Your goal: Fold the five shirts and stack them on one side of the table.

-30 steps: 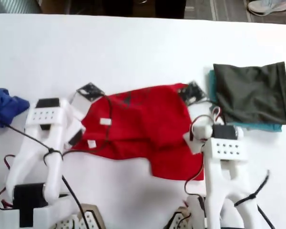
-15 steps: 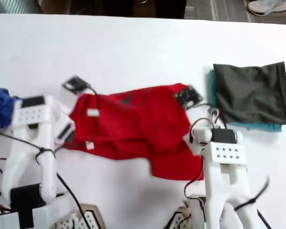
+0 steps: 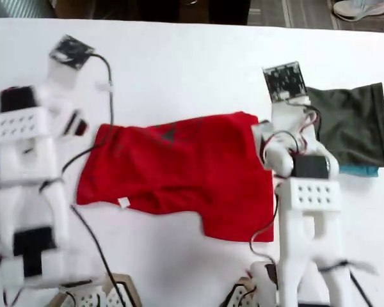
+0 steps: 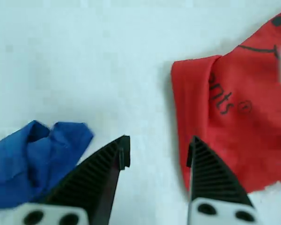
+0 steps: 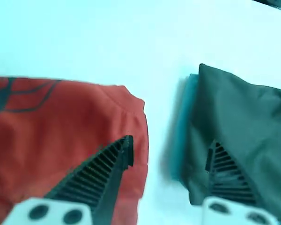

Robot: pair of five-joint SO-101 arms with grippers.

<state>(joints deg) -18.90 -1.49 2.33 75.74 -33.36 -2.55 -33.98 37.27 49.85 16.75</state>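
Observation:
A red shirt (image 3: 179,169) lies partly folded and spread across the table's middle. My left gripper (image 4: 158,145) hangs open above bare table, with the red shirt's (image 4: 225,108) edge on one side and a crumpled blue shirt (image 4: 33,154) on the other. My right gripper (image 5: 171,147) is open too, over the gap between the red shirt's (image 5: 61,122) corner and a folded dark green shirt (image 5: 243,122). The green shirt rests on a teal shirt (image 5: 182,126). Neither gripper holds anything. In the high view the green shirt (image 3: 355,125) and teal shirt (image 3: 361,171) sit at the right.
The left arm (image 3: 22,125) stands raised at the table's left side and the right arm (image 3: 310,192) rises between the red shirt and the green stack. Cables trail from both arms over the shirt's edges. White table (image 3: 192,70) stretches behind the shirts.
The left arm drew the red shirt's corner leftward, flattening it. Both arms have since risen off the shirt's far corners and their grippers are open above the table.

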